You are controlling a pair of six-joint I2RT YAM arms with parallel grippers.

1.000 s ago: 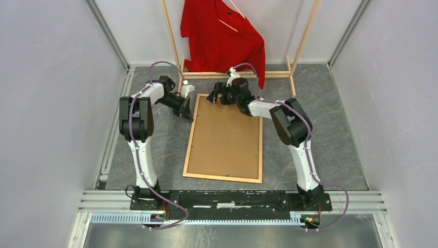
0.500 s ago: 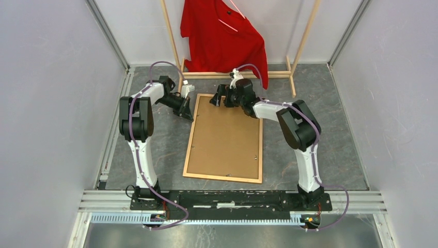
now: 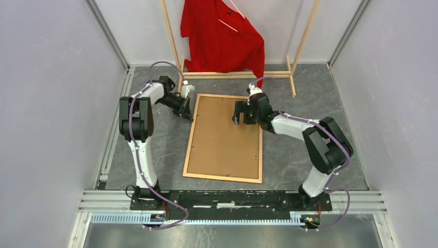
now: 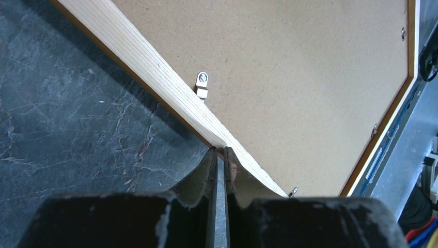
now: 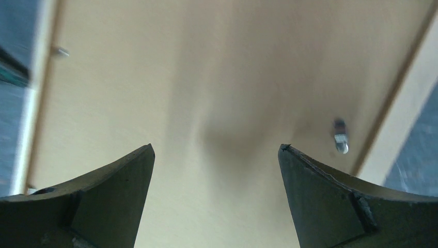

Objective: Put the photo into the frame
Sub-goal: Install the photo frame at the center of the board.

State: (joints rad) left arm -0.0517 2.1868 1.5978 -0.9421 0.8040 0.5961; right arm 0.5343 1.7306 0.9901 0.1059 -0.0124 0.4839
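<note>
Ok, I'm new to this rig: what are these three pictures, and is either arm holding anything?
The wide picture looks down from above and behind the left arm and right arm, bolted at the near edge of the table. The other two come from a camera on each wrist, looking past that arm's own claw. On the table lies the frame, back up, its brown backing board showing. Behind stands a wooden rack with a red shirt. The left claw is shut, its tips at the frame's far-left edge. The right claw is open above the board, holding nothing; its picture is blurred. The photo is not visible.
</note>
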